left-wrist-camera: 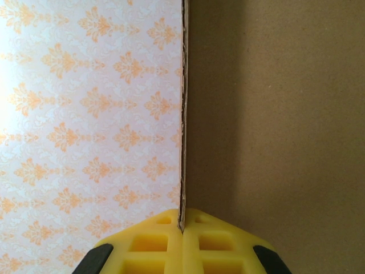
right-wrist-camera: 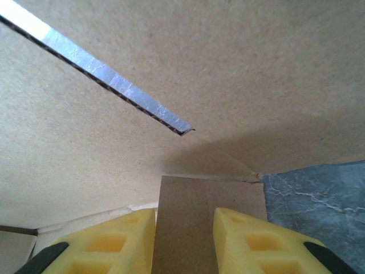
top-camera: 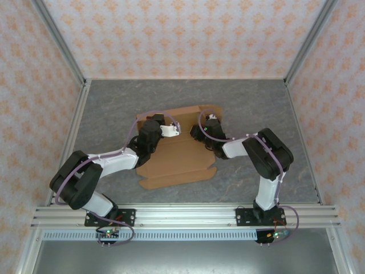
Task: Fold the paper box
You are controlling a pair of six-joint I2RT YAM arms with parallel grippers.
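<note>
The paper box (top-camera: 177, 157) is a brown cardboard sheet lying in the middle of the grey table, with its far flaps raised. My left gripper (top-camera: 173, 129) reaches over its far left part. In the left wrist view that gripper (left-wrist-camera: 182, 220) is shut on the thin edge of an upright cardboard panel (left-wrist-camera: 274, 114). My right gripper (top-camera: 210, 121) is at the far right flap. Its yellow fingers (right-wrist-camera: 134, 240) stand apart, so the right gripper (right-wrist-camera: 183, 214) is open, with a narrow cardboard flap (right-wrist-camera: 199, 194) showing in the gap. More cardboard (right-wrist-camera: 228, 68) curves close above it.
The grey table (top-camera: 108, 114) is walled by patterned wallpaper (top-camera: 182, 34) at the back and sides, with metal posts (top-camera: 60, 40) at the corners. An aluminium rail (top-camera: 182, 214) carrying the arm bases runs along the near edge. Bare table (right-wrist-camera: 319, 194) shows beside the right flap.
</note>
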